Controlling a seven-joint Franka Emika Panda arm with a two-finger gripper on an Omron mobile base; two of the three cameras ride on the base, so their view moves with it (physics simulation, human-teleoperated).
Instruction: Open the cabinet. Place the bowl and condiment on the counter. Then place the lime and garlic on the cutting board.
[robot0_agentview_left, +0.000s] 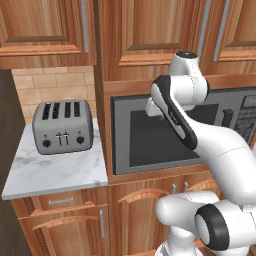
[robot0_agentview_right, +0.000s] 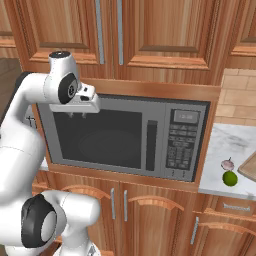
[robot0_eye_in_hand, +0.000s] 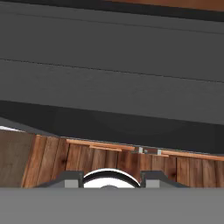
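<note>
Right base view: pincer (robot0_agentview_right: 76, 115) points down before the microwave (robot0_agentview_right: 150, 137).

I am in a kitchen. I see a toaster (robot0_agentview_left: 62, 126) on a white worktop (robot0_agentview_left: 55, 172), a big microwave (robot0_agentview_right: 130, 137), and brown wooden cabinets (robot0_agentview_right: 150, 35).

microwave keypad (robot0_agentview_right: 179, 146): i see rows of buttons, but the marks on them are too small for me to read.
microwave display (robot0_agentview_right: 184, 116): blurred, i can't make out digits.
toaster (robot0_agentview_left: 63, 126): knobs and levers on the front; i find no lettering i can read.
</note>
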